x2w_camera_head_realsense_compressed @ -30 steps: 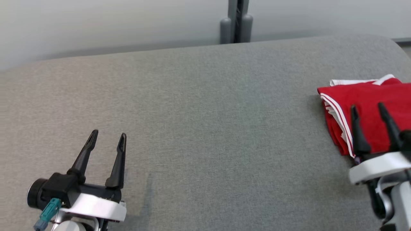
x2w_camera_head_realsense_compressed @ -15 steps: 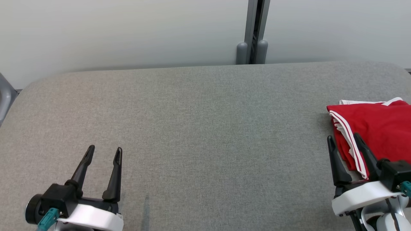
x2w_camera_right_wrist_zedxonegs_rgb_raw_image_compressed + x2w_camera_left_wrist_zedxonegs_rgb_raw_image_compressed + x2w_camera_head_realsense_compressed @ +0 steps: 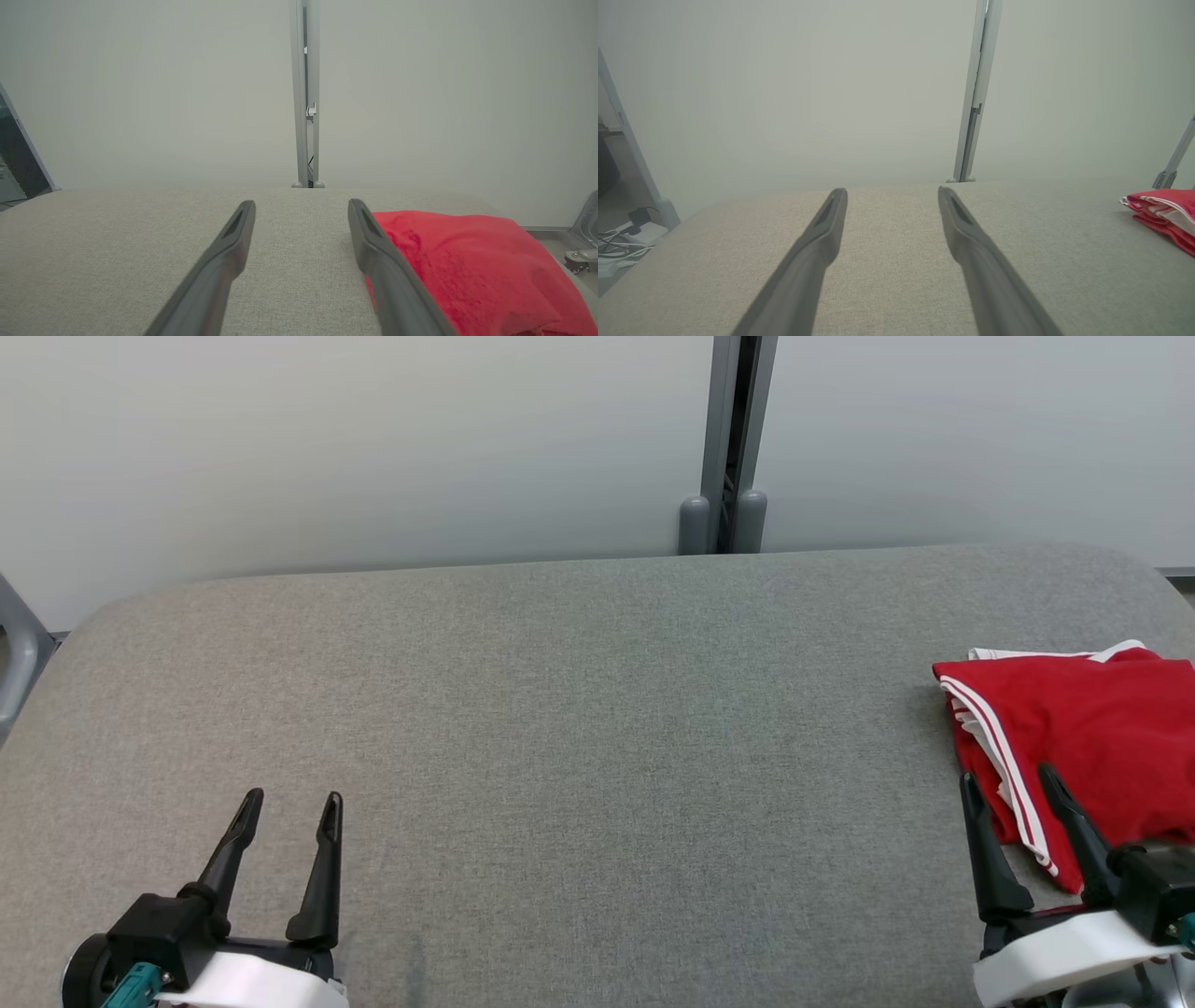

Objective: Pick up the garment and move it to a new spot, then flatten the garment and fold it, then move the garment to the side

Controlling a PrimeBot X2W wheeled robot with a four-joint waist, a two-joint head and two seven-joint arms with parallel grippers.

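Both pincers stand wide open and empty: the left gripper (image 3: pixel 293 796) at near left, the right gripper (image 3: pixel 1008 775) by the near corner of the garment (image 3: pixel 1083 737). It lies folded at the far-right edge of the table (image 3: pixel 597 709) — every step looks done.

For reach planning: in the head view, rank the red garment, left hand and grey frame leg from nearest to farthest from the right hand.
From the right hand:
1. red garment, beside it, far right.
2. left hand, lower left.
3. grey frame leg, far left edge of the view.
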